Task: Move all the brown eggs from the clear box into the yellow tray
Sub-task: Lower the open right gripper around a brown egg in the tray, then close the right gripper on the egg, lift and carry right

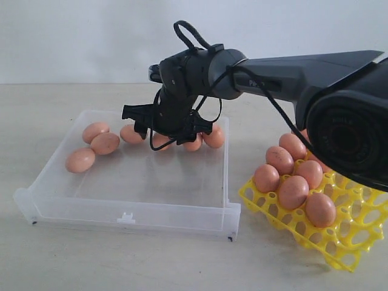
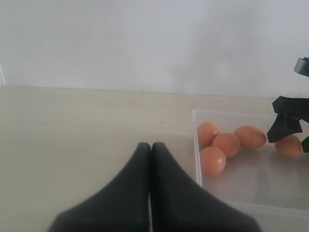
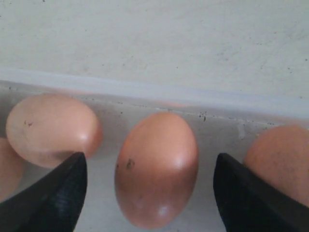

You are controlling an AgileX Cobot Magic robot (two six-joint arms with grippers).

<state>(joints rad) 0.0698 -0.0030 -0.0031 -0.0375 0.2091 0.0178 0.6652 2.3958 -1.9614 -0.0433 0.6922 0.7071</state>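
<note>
Pale tabletop ran back to a blank white wall, and on it sat the clear box (image 1: 151,212) with the yellow tray (image 1: 339,242) just beside it on the right. We saw the right gripper (image 1: 167,130) reaching across into the box. Its jaws were spread wide on either side of one brown egg (image 3: 157,166) that lay against the back wall, and they gripped nothing. We judged the wide straddle was meant to clear the neighbouring eggs on both sides before closing. Three more eggs (image 1: 104,143) lay loose at the box's left, and several eggs (image 1: 293,191) were seated in the tray's cups. The left gripper (image 2: 150,147) was pressed closed and empty over bare table beside the box, likely parked out of the way. A scrap of pale lettering on the right arm (image 1: 285,76) was too blurred to read. Box and tray bore no writing we could see.
</note>
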